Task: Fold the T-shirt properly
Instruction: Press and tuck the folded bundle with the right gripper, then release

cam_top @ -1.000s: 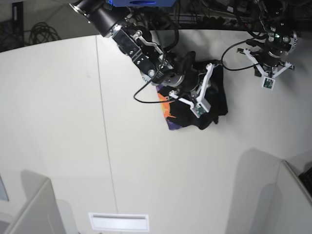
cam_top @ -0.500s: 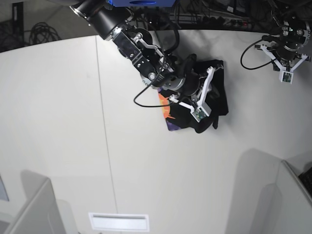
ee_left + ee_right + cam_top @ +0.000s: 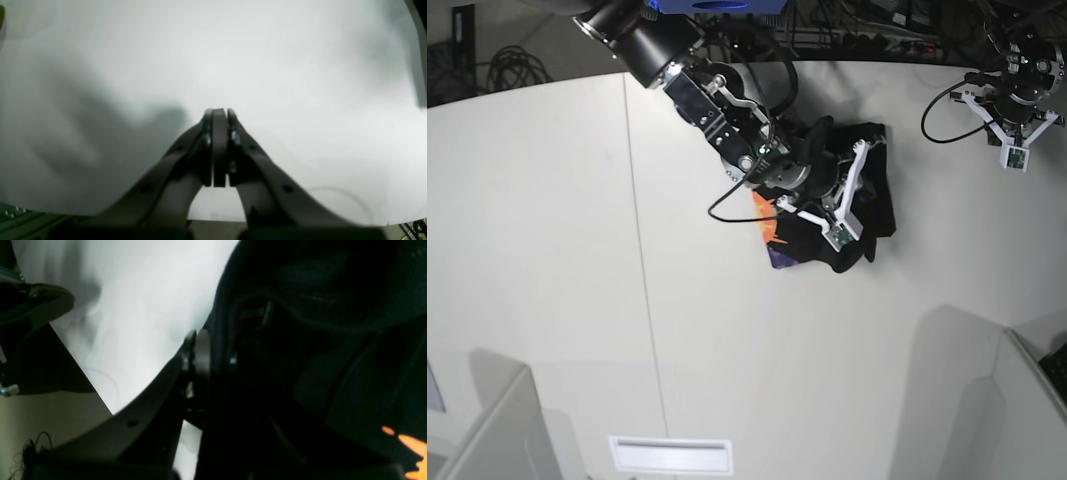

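Observation:
The black T-shirt (image 3: 879, 205) lies bunched in a heap at the back of the white table (image 3: 547, 250), with its orange and purple print (image 3: 769, 228) showing at the left edge. My right gripper (image 3: 847, 208) is raised well above the table, holding cloth up. In the right wrist view it (image 3: 215, 351) is shut on a fold of the black T-shirt (image 3: 317, 340), with orange print (image 3: 410, 443) at the lower right. My left gripper (image 3: 1015, 135) hovers at the back right, away from the shirt. In the left wrist view it (image 3: 219, 113) is shut and empty over bare table (image 3: 233, 50).
A seam (image 3: 642, 260) runs front to back across the table's left part. Grey partitions stand at the front left (image 3: 497, 430) and front right (image 3: 1027, 400). A white slotted plate (image 3: 670, 455) lies at the front edge. Cables hang behind the table.
My left arm moved right and back, away from the shirt, then stopped. My right gripper shifted slightly over the heap, still holding cloth.

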Tool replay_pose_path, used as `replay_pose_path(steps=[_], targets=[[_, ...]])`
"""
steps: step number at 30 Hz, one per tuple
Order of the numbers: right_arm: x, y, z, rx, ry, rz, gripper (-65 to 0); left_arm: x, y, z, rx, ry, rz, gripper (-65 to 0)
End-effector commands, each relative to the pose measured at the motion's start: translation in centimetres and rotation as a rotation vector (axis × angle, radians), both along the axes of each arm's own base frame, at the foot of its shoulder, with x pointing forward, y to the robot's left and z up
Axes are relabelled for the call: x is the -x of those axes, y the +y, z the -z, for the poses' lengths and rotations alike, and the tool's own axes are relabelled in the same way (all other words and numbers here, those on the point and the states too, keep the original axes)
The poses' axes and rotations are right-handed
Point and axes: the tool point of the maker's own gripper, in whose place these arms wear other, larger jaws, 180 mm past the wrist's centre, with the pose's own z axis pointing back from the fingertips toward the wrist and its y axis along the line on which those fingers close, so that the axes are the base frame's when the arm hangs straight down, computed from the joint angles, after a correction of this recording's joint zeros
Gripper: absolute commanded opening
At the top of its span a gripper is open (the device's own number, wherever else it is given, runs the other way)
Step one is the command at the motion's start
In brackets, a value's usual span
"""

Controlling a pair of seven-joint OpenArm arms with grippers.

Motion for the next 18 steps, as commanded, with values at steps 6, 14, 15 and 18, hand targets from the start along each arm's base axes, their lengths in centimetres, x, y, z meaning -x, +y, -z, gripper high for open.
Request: replay_pose_path(steps=[6,14,15,18], targets=[[-0.7,0.8,-1.1,-0.036,-0.025,0.002,-65.0,-0.4,0.2,-0.8,-0.014,-0.025,0.011,-65.0],[-0.5,1.0,-1.3,-0.042,-0.028,-0.003,-18.3,-0.4,0.3,-0.8,-0.015,-0.025,0.012,-65.0],[-0.5,1.0,-1.4,-0.043,-0.029,-0.003,-19.1,-0.4,0.3,-0.8,-0.015,-0.025,0.012,-65.0],[-0.6,1.2,-2.5,-0.064,-0.051,-0.004,-23.3,-0.4,0.3,-0.8,-0.017,-0.025,0.013,-65.0]])
